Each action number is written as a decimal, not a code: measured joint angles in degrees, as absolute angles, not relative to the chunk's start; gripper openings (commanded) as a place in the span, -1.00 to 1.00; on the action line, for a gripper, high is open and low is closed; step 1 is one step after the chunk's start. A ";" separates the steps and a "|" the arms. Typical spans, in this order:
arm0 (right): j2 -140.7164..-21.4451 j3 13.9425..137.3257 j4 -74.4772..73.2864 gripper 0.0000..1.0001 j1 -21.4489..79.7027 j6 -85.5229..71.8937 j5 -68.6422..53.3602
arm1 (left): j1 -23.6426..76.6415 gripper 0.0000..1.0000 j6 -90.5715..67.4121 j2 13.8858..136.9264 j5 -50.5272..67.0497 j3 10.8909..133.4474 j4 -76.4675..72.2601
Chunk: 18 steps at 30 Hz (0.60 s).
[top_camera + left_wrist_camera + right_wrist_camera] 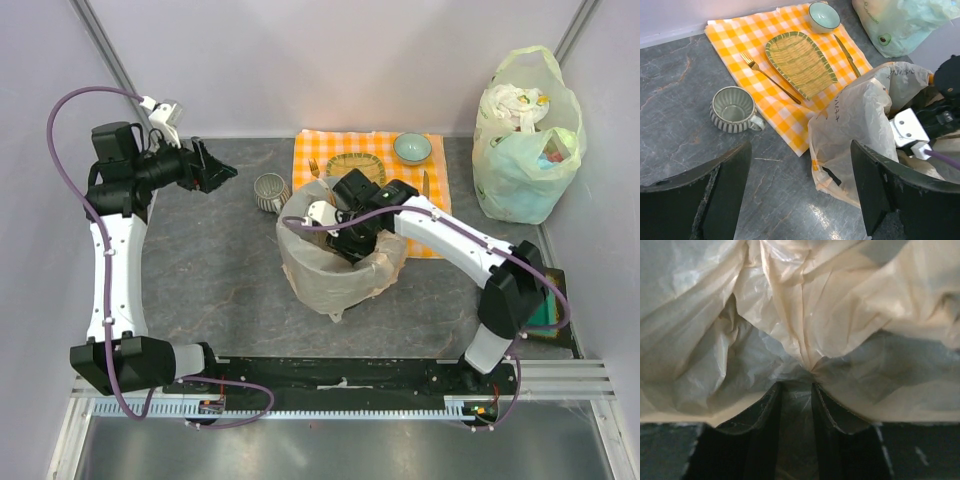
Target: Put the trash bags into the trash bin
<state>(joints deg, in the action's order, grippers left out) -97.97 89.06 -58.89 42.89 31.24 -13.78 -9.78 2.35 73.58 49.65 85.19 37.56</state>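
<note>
The pale peach-orange trash bag [335, 275] is draped over and into the round trash bin at the table's centre. The bin is almost wholly hidden under it. My right gripper [345, 245] reaches down into the bin's mouth. In the right wrist view its fingers [796, 385] stand close together, closing but not yet pinching the bag's film [805, 315]. My left gripper [222, 168] is open and empty, raised at the back left, apart from the bag. In the left wrist view [801, 150] the bag [860, 115] lies to the right of its jaws.
A small grey mug [270, 190] stands just left of the bin. Behind it lies an orange checked cloth [310, 150] with a woven plate [350, 165], a fork, a knife and a bowl [412, 148]. A full pale green bag [525, 150] stands at the back right.
</note>
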 measured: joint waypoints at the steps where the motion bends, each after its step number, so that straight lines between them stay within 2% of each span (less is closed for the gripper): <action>1: -98.30 88.27 -57.58 -0.29 42.89 31.22 -13.80 | -9.78 0.72 2.35 73.63 49.65 85.19 37.54; 10: -103.22 82.98 -48.29 -0.35 42.89 30.79 -13.63 | -9.78 0.70 1.91 75.99 49.63 85.21 37.56; 18: -106.17 78.98 -45.80 -0.38 42.57 30.83 -14.94 | -9.78 0.70 1.74 76.60 49.60 85.34 37.56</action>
